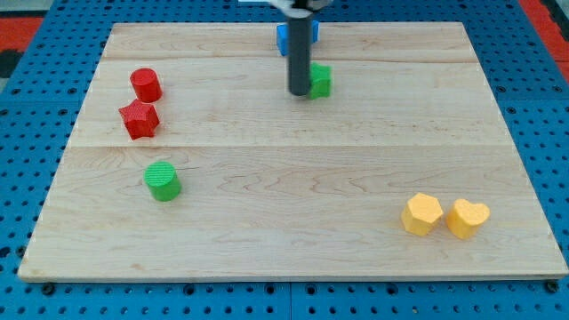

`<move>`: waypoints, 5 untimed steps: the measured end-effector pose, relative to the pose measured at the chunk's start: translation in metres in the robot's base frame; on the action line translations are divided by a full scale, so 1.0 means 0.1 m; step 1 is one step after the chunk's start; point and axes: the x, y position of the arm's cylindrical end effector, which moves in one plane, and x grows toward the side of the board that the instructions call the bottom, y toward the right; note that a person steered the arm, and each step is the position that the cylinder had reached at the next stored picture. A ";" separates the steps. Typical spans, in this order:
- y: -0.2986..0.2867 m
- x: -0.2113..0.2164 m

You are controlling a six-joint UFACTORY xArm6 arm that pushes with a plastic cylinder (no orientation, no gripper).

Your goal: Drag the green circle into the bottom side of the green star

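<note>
The green circle (163,181) lies on the wooden board (293,231) at the view's lower left. The green star (320,81) sits near the view's top centre, partly hidden by my rod. My tip (298,92) rests on the board right against the star's left side, far to the upper right of the green circle.
A blue block (283,36) sits just above the star, mostly behind my rod. A red circle (145,84) and a red star (140,119) stand at the view's left. Two yellow blocks, a hexagon-like one (421,214) and a heart (468,218), lie at the lower right.
</note>
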 end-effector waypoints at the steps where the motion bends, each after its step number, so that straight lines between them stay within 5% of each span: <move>1: 0.29 0.03; 4: 1.14 -0.78; 5: 1.09 -0.05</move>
